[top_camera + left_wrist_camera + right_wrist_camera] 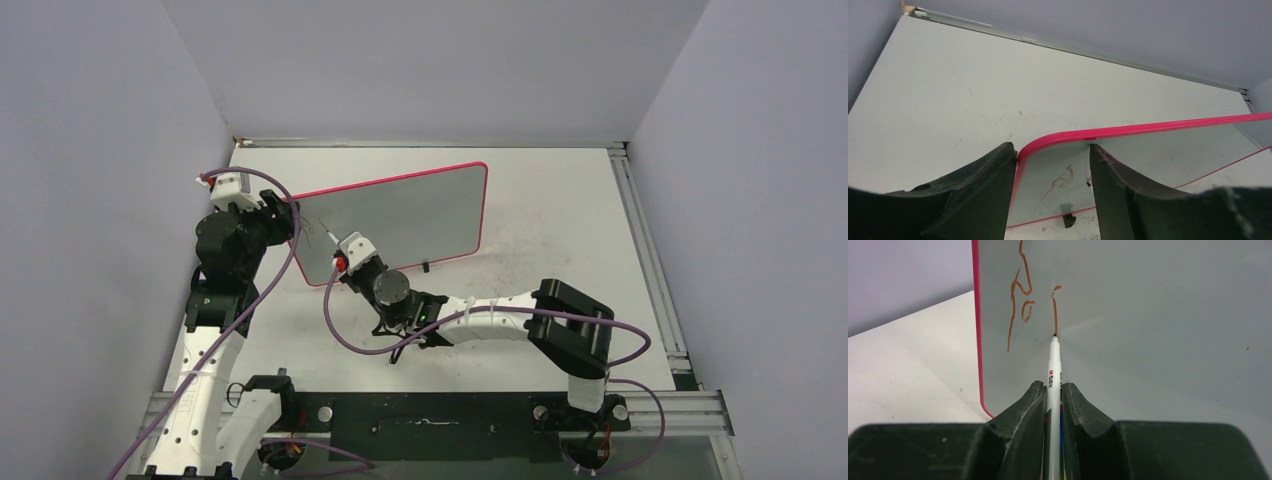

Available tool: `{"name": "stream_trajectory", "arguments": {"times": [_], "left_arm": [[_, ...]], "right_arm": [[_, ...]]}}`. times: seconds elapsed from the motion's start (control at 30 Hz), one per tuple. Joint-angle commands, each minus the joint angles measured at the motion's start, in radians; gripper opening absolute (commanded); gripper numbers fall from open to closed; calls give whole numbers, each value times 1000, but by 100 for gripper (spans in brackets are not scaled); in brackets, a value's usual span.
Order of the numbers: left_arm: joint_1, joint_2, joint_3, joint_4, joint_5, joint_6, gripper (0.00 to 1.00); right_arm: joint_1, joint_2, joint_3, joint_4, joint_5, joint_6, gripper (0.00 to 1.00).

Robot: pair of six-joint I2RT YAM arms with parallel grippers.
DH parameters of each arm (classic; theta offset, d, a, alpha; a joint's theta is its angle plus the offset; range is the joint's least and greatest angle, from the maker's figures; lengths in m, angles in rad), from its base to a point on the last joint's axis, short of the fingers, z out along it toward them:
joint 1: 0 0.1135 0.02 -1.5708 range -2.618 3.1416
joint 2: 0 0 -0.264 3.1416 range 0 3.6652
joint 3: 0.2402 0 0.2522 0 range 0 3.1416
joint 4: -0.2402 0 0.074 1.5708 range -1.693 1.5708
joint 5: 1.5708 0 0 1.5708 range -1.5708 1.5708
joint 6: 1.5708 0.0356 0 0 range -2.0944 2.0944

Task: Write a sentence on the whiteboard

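Note:
The whiteboard [410, 220] [1158, 155] [1148, 315], pale grey with a pink-red rim, stands tilted up on the table. My left gripper [280, 215] [1050, 147] straddles its upper left corner, one finger [998, 170] against the side rim and the other [1108, 170] against the top edge, holding it. The sentence [1060, 184] [1023, 300] is a few brownish-red strokes near that corner. My right gripper [345, 257] [1052, 386] is shut on a white marker [1053, 365]. The marker's tip touches the board at the lower end of a thin vertical stroke.
A small black foot [1066, 220] [425, 267] props the board's lower edge on the scuffed white tabletop [560, 230]. A metal rail [650, 260] runs along the table's right side. Grey walls close in the left, back and right. A purple cable [350, 340] loops beside the right arm.

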Motion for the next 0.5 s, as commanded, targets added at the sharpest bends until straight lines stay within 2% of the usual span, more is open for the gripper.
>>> {"name": "stream_trajectory", "arguments": {"times": [0.0, 0.47], "left_arm": [[-7, -12, 4, 14, 1, 4, 53], [-7, -12, 5, 14, 1, 5, 53]], "right_arm": [[-6, 0, 28, 16, -17, 13, 5], [-4, 42, 87, 2, -52, 12, 5]]}}
